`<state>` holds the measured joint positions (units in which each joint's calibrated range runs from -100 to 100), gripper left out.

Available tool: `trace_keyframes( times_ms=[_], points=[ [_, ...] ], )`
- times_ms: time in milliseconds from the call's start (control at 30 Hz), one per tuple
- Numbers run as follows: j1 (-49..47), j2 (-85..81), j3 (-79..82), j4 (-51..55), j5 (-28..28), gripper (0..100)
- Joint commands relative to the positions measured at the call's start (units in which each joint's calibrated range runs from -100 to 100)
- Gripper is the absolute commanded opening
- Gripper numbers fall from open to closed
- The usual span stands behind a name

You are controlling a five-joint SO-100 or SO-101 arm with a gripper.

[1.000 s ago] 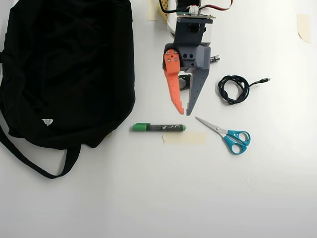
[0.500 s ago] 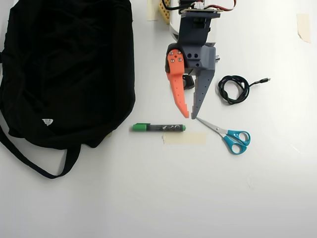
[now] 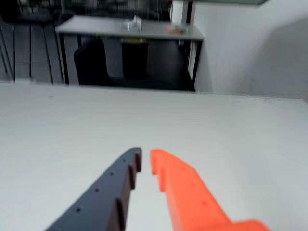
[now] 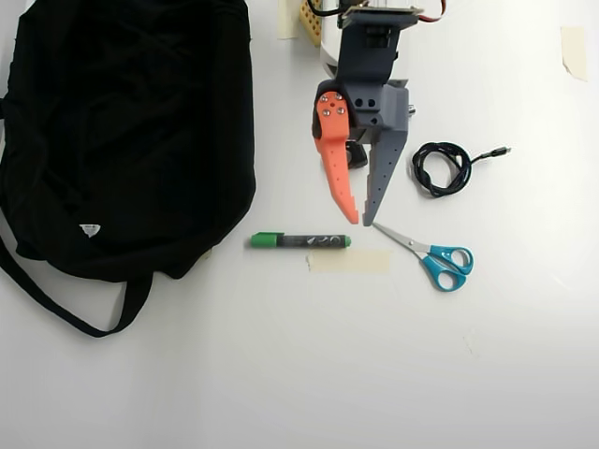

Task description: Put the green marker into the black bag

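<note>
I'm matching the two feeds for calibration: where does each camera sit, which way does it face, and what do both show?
Overhead view: fixed above, looking straight down on the white table, black bag, green marker and scissors; arm and gripper enter from the top edge.
Wrist view: rides on the arm, looking low across the bare tabletop toward a dark desk; only the fingers show.
Shared: the gripper, nearly closed and empty, and the table.
</note>
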<state>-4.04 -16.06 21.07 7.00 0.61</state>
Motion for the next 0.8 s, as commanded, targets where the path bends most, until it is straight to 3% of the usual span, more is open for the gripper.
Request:
trace_keyframes(
  times_ms=[0, 767],
  points=[
    [-0.4, 2.5, -2.7, -4.8, 0.0, 2],
    [0.2, 12.6, -14.9, -6.0, 0.0, 2]
  ],
)
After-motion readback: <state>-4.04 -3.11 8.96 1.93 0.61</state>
